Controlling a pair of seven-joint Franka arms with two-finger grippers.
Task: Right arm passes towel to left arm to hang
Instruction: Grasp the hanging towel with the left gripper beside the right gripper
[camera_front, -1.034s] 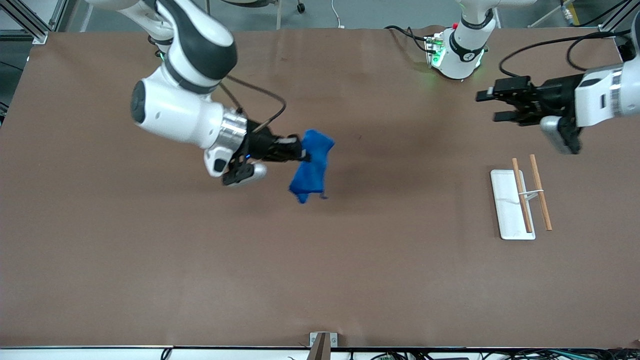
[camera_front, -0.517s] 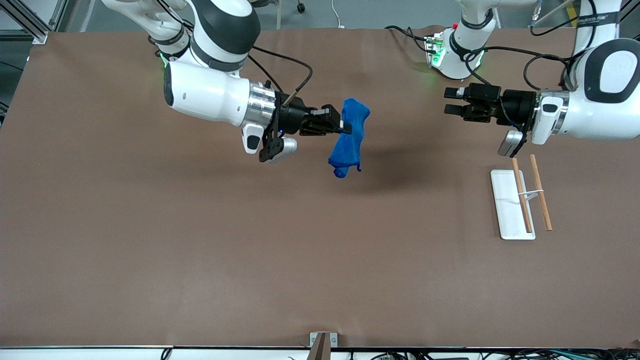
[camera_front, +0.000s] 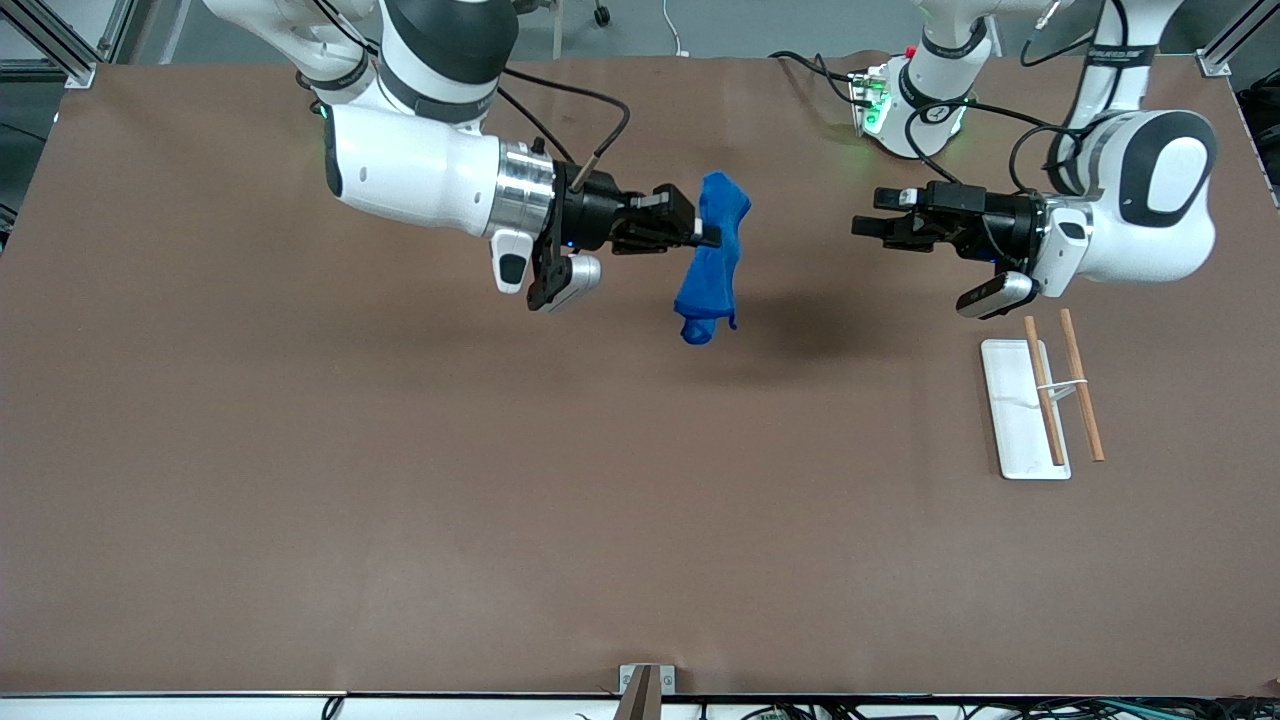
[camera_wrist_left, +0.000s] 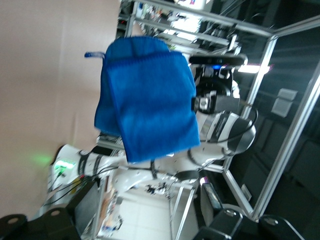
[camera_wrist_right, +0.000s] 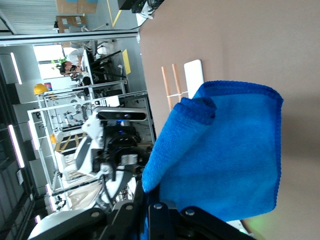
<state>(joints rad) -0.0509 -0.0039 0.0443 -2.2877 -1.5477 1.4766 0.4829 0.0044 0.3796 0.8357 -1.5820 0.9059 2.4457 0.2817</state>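
The blue towel (camera_front: 715, 262) hangs folded in the air over the middle of the table, pinched at its upper edge. My right gripper (camera_front: 708, 238), on the right arm (camera_front: 420, 180) with the silver collar, is shut on it. In the right wrist view the towel (camera_wrist_right: 225, 150) spreads out from the closed fingers (camera_wrist_right: 182, 222). My left gripper (camera_front: 868, 213), on the left arm (camera_front: 1130, 220), is open and level with the towel, pointing at it across a gap. In the left wrist view the towel (camera_wrist_left: 147, 100) hangs straight ahead of the wide-apart fingertips (camera_wrist_left: 12, 221).
A small rack (camera_front: 1040, 405) with a white base and two wooden rods stands on the table toward the left arm's end, nearer the front camera than the left gripper. It also shows in the right wrist view as the rack (camera_wrist_right: 192, 80). Cables lie by the left arm's base (camera_front: 905, 110).
The right arm has carried the towel up and toward the left arm's end. The left arm has swung in so that its gripper faces the towel, closer than before.
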